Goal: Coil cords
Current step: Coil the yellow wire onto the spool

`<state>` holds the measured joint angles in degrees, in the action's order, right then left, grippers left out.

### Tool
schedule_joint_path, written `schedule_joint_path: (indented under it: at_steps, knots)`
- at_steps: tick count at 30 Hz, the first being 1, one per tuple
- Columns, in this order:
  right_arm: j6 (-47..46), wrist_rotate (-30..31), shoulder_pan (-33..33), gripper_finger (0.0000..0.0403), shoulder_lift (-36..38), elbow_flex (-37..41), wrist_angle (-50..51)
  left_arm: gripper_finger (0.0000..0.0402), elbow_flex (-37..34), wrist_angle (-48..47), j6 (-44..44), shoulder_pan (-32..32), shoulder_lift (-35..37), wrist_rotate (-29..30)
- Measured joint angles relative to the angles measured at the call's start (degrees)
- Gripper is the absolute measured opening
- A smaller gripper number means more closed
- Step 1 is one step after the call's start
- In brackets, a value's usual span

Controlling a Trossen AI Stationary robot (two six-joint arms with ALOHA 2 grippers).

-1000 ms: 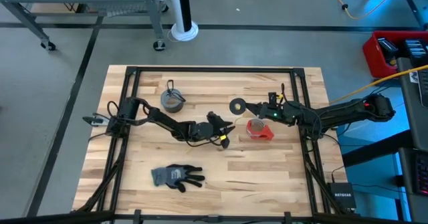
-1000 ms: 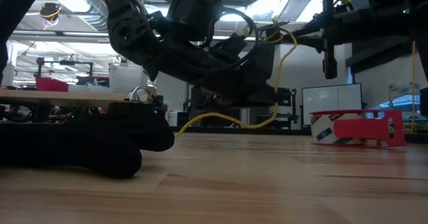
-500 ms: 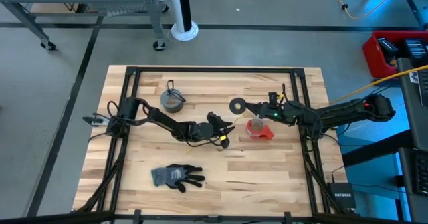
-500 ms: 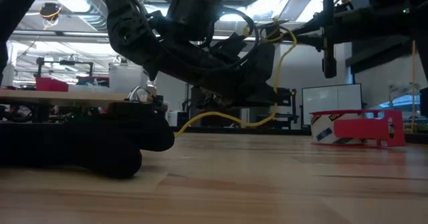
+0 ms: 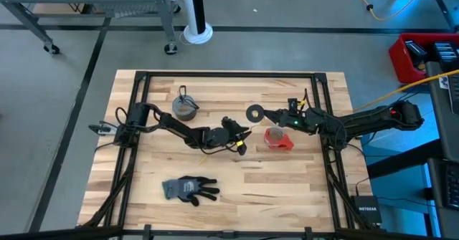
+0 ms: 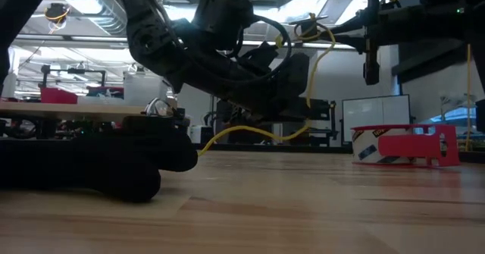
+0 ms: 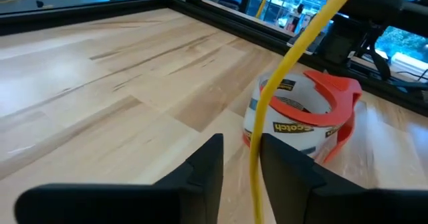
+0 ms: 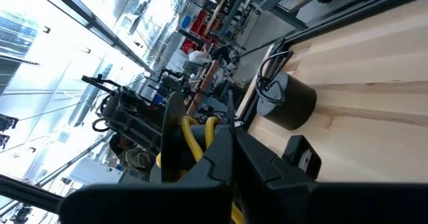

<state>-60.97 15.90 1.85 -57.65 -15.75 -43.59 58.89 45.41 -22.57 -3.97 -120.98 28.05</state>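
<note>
My left gripper [image 5: 240,141] has shifted slightly, fingers [image 7: 200,174] narrowing around the yellow cord [image 7: 281,83] beside the red tape dispenser [image 7: 304,117]; my right gripper [image 5: 281,117], pinched closed, holds the cord's black spool aloft; coiling remains unfinished.

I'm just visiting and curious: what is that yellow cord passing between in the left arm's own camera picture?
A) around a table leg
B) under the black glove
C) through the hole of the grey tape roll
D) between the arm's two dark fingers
D: in the left wrist view the yellow cord runs down into the gap between the left gripper's two dark fingers, in front of the red tape roll.
</note>
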Motion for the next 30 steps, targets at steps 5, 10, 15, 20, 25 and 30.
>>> schedule_joint_path:
  at_steps: [5, 10, 15, 20, 25, 30]
  knots:
    - [-0.02, 0.00, 0.00, 0.0005, 0.00, 0.00, 0.00, 0.0022, 0.00, 0.00, 0.02, 0.00, 0.01, -2.20]
    - [-0.04, -0.07, 0.00, 0.0005, 0.00, 0.00, 0.01, 0.0007, 0.00, 0.00, 0.04, -0.02, 0.01, -2.81]
    - [-0.05, -0.52, 0.00, 0.0005, 0.00, 0.00, 0.02, 0.0003, 0.00, 0.00, -0.21, 0.00, 0.01, -2.79]
    - [-0.07, -1.59, 0.00, 0.0005, 0.00, 0.00, 0.17, 0.0002, 0.00, -0.05, -2.39, 0.00, 0.01, -2.08]
    - [-0.07, -4.04, 0.00, 0.0005, 0.00, 0.02, 0.74, 0.0001, -0.02, -7.74, -8.87, 0.28, 1.95, -1.99]
    - [-0.07, -3.92, 0.00, 0.0005, 0.00, 0.02, 6.01, 0.0001, -0.02, -26.78, -12.62, 0.68, 8.07, -3.31]
